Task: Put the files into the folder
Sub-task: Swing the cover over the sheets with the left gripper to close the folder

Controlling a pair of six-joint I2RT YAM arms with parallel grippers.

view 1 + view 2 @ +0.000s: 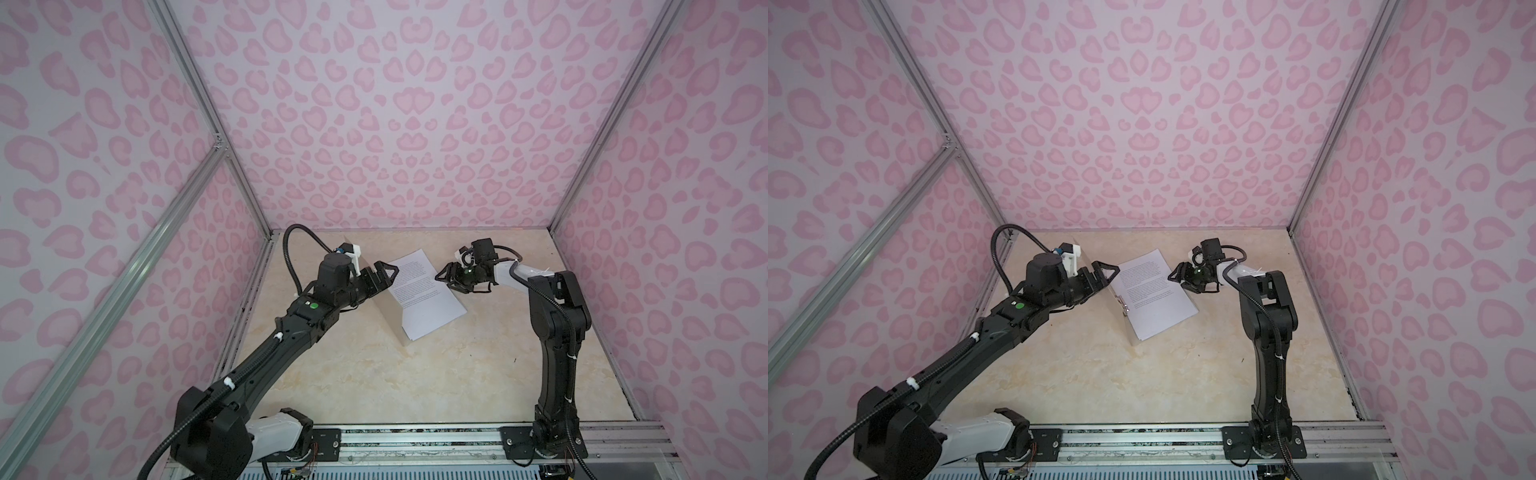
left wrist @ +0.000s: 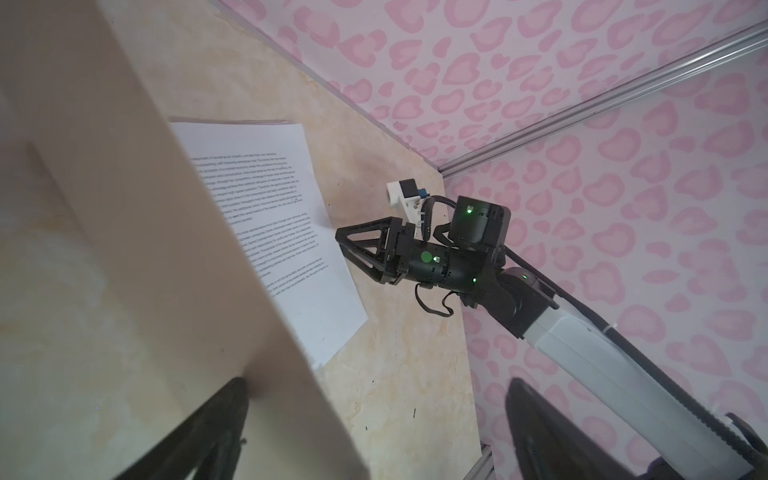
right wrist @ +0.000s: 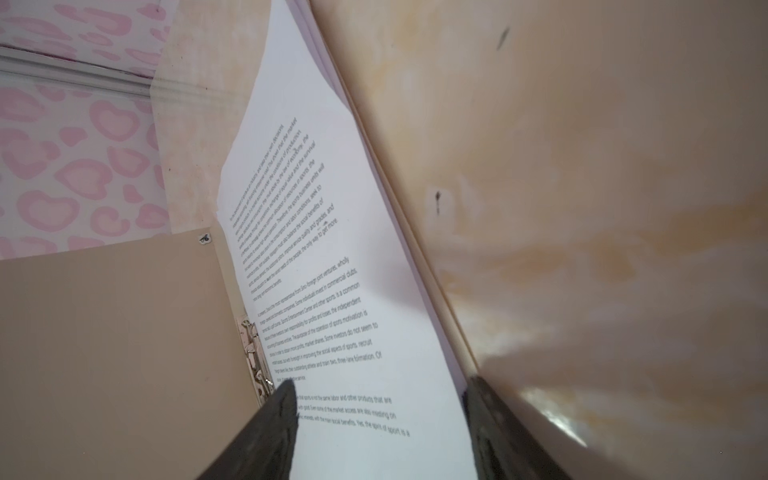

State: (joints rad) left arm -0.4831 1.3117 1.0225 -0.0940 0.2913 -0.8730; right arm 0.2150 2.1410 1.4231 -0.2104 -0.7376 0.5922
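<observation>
Left tool (image 1: 386, 276) stood fully open, gripping nothing; propped folder (image 2: 166, 249) cover upright, exposing files (image 1: 424, 295) inside. Right tool (image 1: 442, 277) part-open, unclamped, at files' edge, likely for squaring.

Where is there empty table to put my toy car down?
Biggest free patch: bare tabletop between the folder and the front rail. A narrow strip runs behind the files, by the back wall. Crowded: around the folder, where the left gripper and right gripper sit close.
</observation>
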